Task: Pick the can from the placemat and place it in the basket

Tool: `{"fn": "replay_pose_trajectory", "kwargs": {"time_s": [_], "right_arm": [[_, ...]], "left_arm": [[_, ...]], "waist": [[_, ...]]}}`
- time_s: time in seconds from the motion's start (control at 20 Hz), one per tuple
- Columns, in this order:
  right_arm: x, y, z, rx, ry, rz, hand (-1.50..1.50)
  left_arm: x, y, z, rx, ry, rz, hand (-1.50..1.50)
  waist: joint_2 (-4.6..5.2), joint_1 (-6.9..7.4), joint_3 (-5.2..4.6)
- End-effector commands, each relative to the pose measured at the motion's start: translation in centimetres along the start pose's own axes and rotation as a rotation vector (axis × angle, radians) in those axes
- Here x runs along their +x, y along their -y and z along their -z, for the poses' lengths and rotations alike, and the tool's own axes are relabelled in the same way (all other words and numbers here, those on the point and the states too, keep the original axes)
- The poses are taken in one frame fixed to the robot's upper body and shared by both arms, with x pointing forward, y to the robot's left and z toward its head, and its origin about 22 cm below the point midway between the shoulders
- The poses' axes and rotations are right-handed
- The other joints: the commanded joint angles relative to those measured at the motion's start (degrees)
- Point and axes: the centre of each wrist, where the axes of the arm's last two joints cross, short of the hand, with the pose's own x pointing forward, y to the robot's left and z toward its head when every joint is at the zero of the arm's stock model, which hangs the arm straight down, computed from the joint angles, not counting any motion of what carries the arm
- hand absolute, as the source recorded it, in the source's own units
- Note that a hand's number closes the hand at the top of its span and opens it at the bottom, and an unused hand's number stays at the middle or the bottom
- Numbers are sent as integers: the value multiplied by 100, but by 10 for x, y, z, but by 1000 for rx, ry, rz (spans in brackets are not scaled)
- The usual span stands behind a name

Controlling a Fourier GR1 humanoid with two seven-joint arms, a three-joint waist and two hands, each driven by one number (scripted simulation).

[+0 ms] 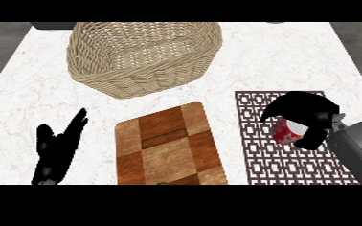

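At the lower left the left hand (pixel 58 148) rests open on the white counter (pixel 283 57), fingers straight and holding nothing. Up and to its right sits the wicker basket (pixel 145 57). Below it lies a wooden board (pixel 170 146). Further right is the patterned placemat (pixel 290 165), and over it the right hand (pixel 305 115) curls round the red can (pixel 286 131).

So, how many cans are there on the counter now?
1. The can is over the placemat at the right, with the right hand curled round it. The hand hides part of the mat, so another could be hidden.
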Motion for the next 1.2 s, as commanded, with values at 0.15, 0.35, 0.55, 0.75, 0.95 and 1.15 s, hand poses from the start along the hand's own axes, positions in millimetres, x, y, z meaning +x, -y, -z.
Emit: {"fn": "replay_pose_trajectory", "kwargs": {"time_s": [0.15,0.35,0.55,0.75,0.95,1.15], "right_arm": [[-2,-9,8,-71,53,-121,150],[-1,-5,13,-63,49,-141,150],[58,-9,50,-135,31,-112,150],[145,5,106,-247,-40,-45,150],[200,17,122,-360,-129,-15,150],[210,13,112,-514,-176,196,150]], "left_arm": [[-32,23,3,-4,-126,-12,0],[-34,-3,-7,-24,-127,-33,0],[-23,-11,5,11,-135,-9,0],[-16,-7,-5,-8,-109,10,0],[-17,-2,-4,-21,-101,17,0],[-10,3,0,-42,-79,11,0]], "waist": [[67,-8,-68],[57,25,-69],[38,-64,-77],[-42,152,-104],[-41,188,-105],[43,303,-48]]}}
